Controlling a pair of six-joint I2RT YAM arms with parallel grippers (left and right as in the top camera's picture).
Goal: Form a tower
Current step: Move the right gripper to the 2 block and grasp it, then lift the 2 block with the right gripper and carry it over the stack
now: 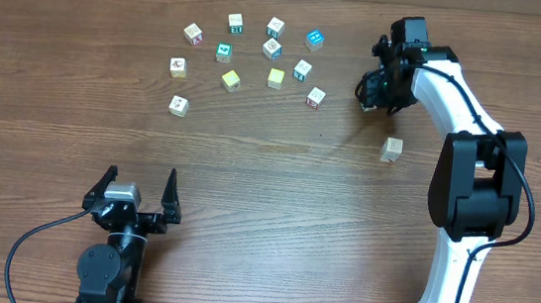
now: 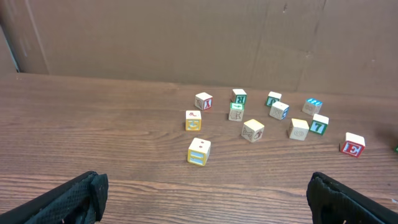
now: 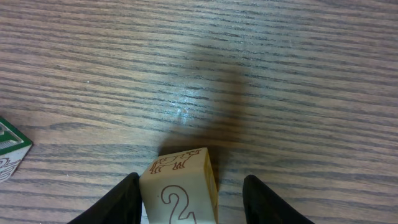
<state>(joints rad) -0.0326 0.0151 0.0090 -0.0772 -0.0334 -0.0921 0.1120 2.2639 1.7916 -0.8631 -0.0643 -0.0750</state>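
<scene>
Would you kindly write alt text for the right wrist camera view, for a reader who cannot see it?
A pale wooden cube marked with a brown 2 sits between the right gripper's dark fingers at the bottom edge, a gap showing beside one finger. Wood-grain table fills the rest; a green-edged cube peeks in at the left edge.

Cube (image 3: 177,193) between the right pincer's (image 3: 191,186) fingers: brown "2" on the face toward the camera. Far ahead of the left pincer (image 2: 204,180), off to its right: red "E" on the E cube (image 2: 352,147), and a green mark that looks like "7" on the 7 cube (image 2: 319,124). Marks on the other cubes are too small to read.
</scene>
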